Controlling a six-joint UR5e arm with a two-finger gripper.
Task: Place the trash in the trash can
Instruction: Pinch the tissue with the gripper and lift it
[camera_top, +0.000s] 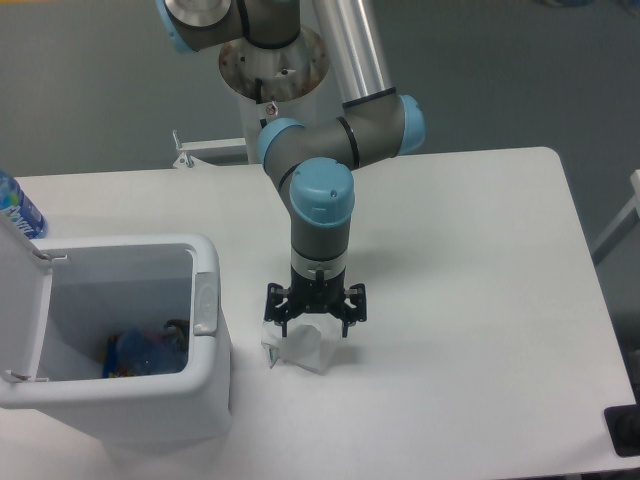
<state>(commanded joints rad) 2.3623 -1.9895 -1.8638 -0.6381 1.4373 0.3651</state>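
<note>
White napkin (300, 347) sat mid-table, toward the front edge, gripper (314, 325) spread open straddling it, nothing clamped. Trash can (205, 330) stood lid-up at the table's (480, 300) front-left corner; right half bare.

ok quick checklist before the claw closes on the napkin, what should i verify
1. Claw open: ok, fingers spread apart.
2. Claw centred over the napkin: ok, it sits right above the crumpled paper, fingers on either side of its top.
3. Low enough to grip: cannot tell, one view does not show whether the fingertips reach the paper.
4. Trash can lid open: ok, lid is hinged back and the opening is exposed.
5. Room in the can: ok, some blue items lie at the bottom, space remains above.
6. Path from napkin to can: ok, nothing stands between them.
</note>
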